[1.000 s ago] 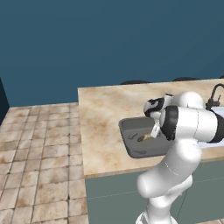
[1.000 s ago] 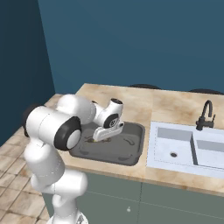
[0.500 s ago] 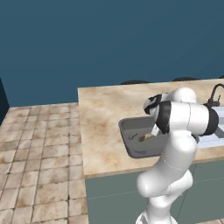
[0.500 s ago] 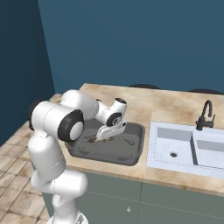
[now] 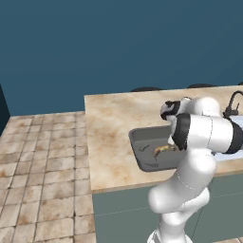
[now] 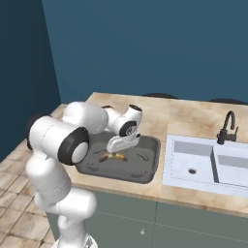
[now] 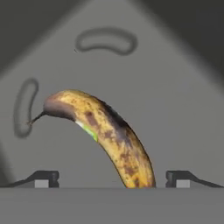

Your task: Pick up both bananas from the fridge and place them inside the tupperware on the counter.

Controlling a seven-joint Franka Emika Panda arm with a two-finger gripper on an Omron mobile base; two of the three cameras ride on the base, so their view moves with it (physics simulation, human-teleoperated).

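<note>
One banana (image 7: 109, 135) lying in tupperware (image 6: 145, 167), end effector (image 7: 113, 177) wide open, gripping nothing

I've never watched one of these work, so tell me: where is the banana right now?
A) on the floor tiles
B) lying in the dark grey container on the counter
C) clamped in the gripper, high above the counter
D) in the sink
B: the banana lies on the tupperware floor, between the open gripper's wide-apart fingertips.

1 banana (image 7: 105, 135) lies in the tupperware (image 6: 145, 167) on the counter (image 6: 193, 114), left of the sink (image 6: 208, 162).
</note>
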